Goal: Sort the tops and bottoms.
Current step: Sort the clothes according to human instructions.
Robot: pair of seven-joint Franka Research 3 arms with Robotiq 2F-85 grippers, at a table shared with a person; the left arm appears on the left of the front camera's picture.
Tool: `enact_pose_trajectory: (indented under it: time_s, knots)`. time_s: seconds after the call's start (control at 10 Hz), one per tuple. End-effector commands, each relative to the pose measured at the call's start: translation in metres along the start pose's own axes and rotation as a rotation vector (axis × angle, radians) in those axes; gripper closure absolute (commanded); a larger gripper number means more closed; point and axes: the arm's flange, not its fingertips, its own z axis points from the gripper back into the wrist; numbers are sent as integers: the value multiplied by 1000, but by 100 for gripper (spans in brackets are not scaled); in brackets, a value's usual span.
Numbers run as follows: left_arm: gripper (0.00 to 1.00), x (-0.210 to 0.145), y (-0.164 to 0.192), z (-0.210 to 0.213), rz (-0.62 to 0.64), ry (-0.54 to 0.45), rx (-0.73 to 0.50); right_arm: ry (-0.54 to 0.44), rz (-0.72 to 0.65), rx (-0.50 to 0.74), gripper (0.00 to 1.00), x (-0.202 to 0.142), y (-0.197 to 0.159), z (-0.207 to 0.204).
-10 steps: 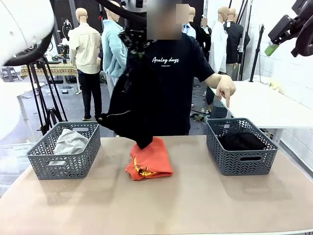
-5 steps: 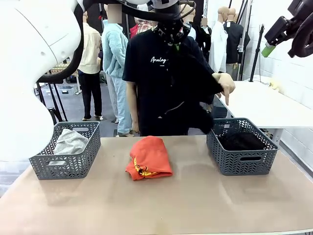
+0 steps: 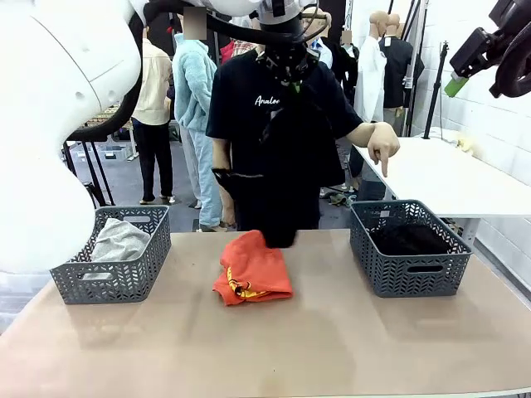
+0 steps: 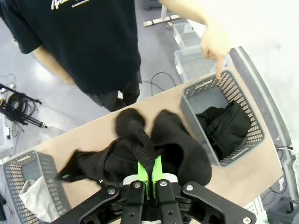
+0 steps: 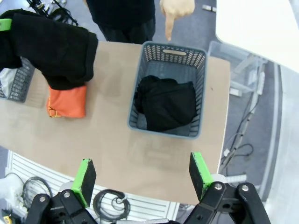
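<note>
Left gripper [image 4: 149, 176] clamped on dangling black bottoms [image 4: 135, 154]; best to carry them over the basket [image 3: 415, 278] under the person's hand [image 3: 383, 143] and lower the trailing cloth inside before releasing.

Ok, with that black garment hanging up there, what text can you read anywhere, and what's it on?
"Analo": white script on the person's black T-shirt, front view; the rest is hidden behind the hanging black garment.
Same lettering in the left wrist view: cut off by the top edge, only the start readable.
Yellow print on the orange-red top: too small to read.
</note>
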Motion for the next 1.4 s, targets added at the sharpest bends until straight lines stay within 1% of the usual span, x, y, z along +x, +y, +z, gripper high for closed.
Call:
enact_pose_trajectory:
  time_s: [0.0, 0.1, 0.3, 0.4, 0.6, 0.7, 0.8, 0.9, 1.0, 1.1, 1.2, 1.3]
  knots:
    - [100, 6, -17, -5, 76, -160, -185, -4, 8, -6, 0, 0, -1, -1]
    - [100, 25, -40, -11, 94, -262, -322, -4, 8, -6, 0, 0, -1, -1]
    - [100, 60, -82, -29, 143, -415, -494, -4, 8, -6, 0, 0, -1, -1]
    - [100, 73, -90, -33, 178, -487, -529, -4, 8, -6, 0, 0, -1, -1]
    - [100, 94, -100, -41, 295, -608, -600, -4, 8, -6, 0, 0, -1, -1]
    - [100, 102, -114, -50, 312, -615, -638, -4, 8, -6, 0, 0, -1, -1]
    - [100, 98, -127, -63, 289, -572, -659, -4, 8, -6, 0, 0, -1, -1]
    - [100, 90, -140, -80, 309, -526, -681, -4, 8, -6, 0, 0, -1, -1]
    - [100, 77, -157, -99, 318, -490, -701, -4, 8, -6, 0, 0, -1, -1]
    - [100, 60, -174, -122, 313, -434, -713, -4, 8, -6, 0, 0, -1, -1]
    - [100, 54, -181, -133, 318, -405, -710, -4, 8, -6, 0, 0, -1, -1]
    - [100, 57, -182, -132, 327, -434, -712, -4, 8, -6, 0, 0, -1, -1]
